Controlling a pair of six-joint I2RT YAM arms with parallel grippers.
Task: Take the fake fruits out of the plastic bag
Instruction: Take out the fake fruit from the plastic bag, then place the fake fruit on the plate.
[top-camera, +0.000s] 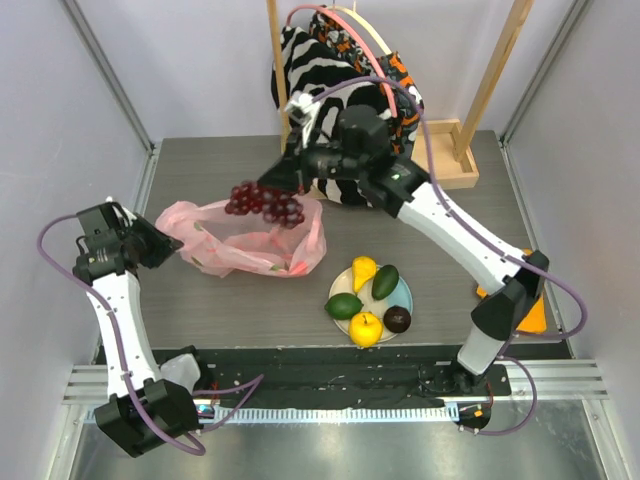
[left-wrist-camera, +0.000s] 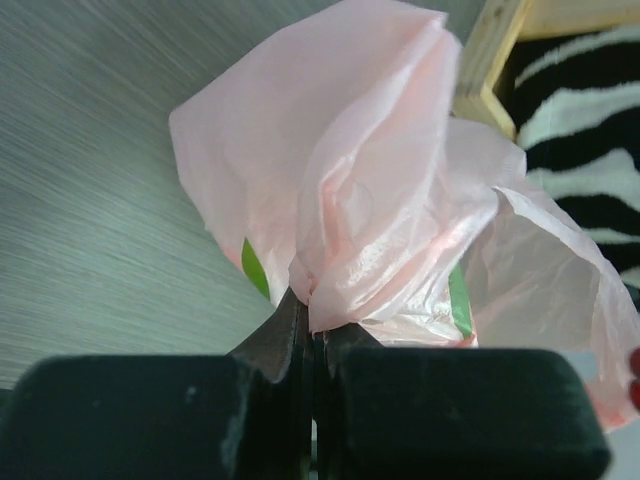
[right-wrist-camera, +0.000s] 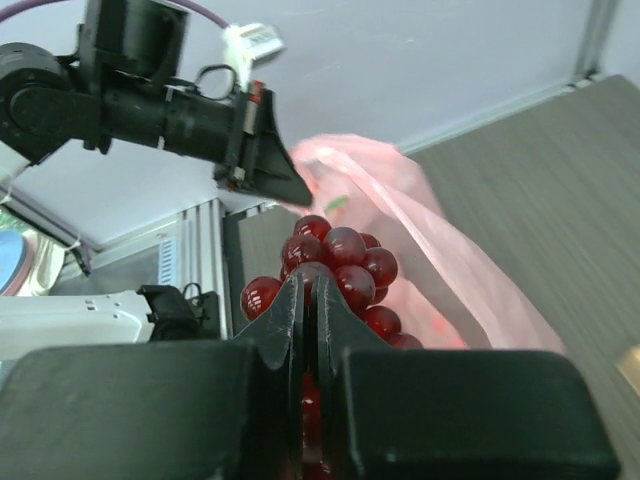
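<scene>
Grapes (top-camera: 266, 202): clamped in right gripper (top-camera: 288, 186), hanging just above pink bag (top-camera: 250, 245). Left gripper (top-camera: 172, 246): clenched on bag's left end. Pear (top-camera: 363, 270), avocado (top-camera: 385, 282), lime (top-camera: 343, 306), orange fruit (top-camera: 366, 328), maroon fruit (top-camera: 397, 319): on plate (top-camera: 408, 293) right of bag.

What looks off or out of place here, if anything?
Nothing stands out. The right gripper holds the grape bunch hanging over the plastic bag, and the left gripper pinches the bag's edge. The other fruits sit together on the plate, none spilled.
</scene>
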